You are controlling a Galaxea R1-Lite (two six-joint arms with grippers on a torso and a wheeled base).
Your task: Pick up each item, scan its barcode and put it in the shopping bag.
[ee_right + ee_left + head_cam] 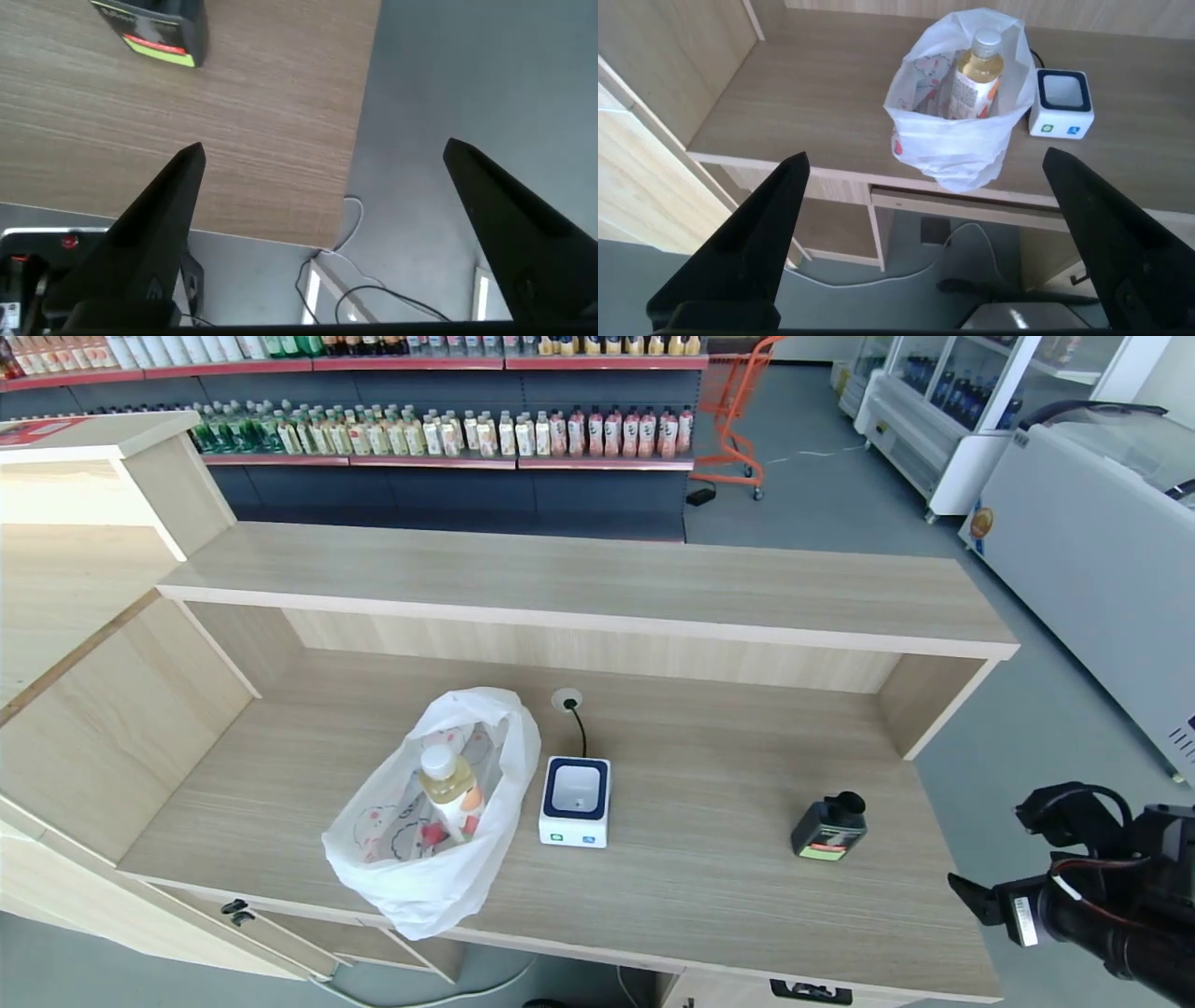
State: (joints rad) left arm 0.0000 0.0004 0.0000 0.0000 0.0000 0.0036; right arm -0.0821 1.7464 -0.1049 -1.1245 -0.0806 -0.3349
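Shopping bag: 1, white thin plastic w/ red-pink print, mouth open, slumped on the left-centre of the bench, its bottom sagging over the front edge. Inside: 1 drink bottle, yellowish liquid, white cap, label w/ orange patches, leaning in the bag w/ cap uppermost; whether anything else lies under it can't be told. Left claw: 2 dark fingers spread wide, hanging off the bench front, out over the floor, bag and bottle seen beyond it. Just right of the bag, nearly touching: 1 scanner, white box w/ dark-framed window facing up, 2 small marks (green, blue) on its front; black cable runs back to a round grommet in the benchtop. Well to the right, apart from the scanner: 1 small dark bottle, black cap, label w/ red and green bands, near the bench's right front part; standing upright. Right claw: 2 dark fingers spread wide, over the bench's right front corner, dark bottle beyond its tips; right arm shows off the bench's right end. Bench: pale wood grain, raised ledge at rear, side walls. Room: grey floor, long shelves w/ rows of drinks behind, orange trolley, white chest freezers at right.
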